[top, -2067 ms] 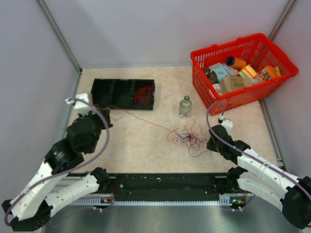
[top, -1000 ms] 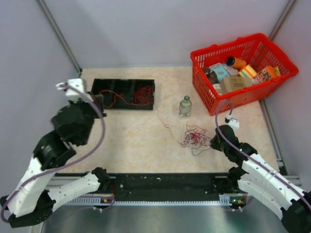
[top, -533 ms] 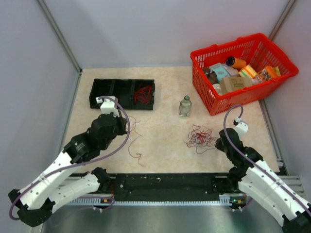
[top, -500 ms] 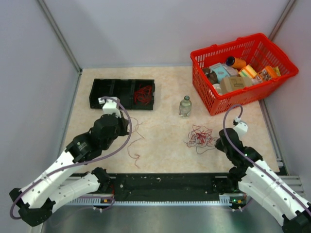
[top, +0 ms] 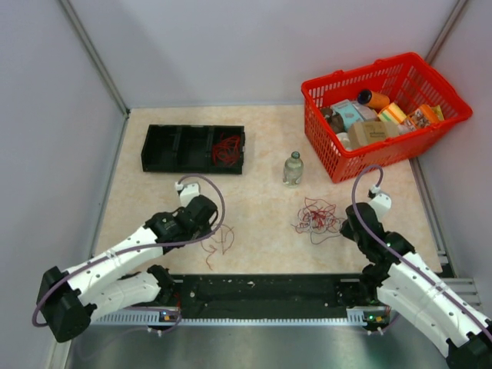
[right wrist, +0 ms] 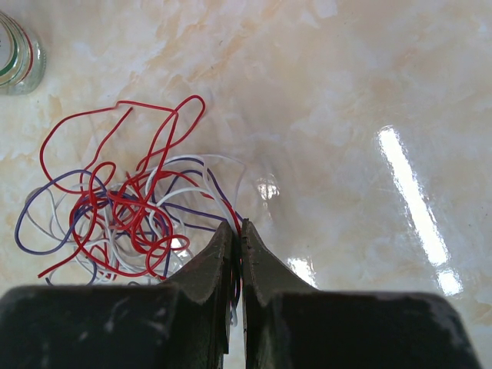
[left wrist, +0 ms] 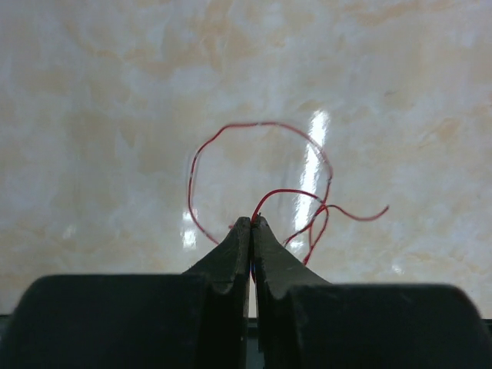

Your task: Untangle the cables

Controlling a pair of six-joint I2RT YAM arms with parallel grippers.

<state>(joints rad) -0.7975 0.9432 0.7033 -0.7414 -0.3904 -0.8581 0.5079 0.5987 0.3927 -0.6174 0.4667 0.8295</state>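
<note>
A tangle of red, white and dark blue-grey cables lies right of the table's middle; it also shows in the right wrist view. My right gripper is shut on strands at the tangle's right edge; in the top view it sits just right of the bunch. A single red cable lies in loose loops on the table at the near left. My left gripper is shut on that red cable, low over the table.
A black compartment tray at the back left holds a red cable bunch in its right compartment. A small clear bottle stands mid-table. A red basket of groceries sits at the back right.
My left arm swung from the black tray toward the near middle and lowered, carrying the red cable with it. My right gripper stayed shut at the tangle's right edge.
</note>
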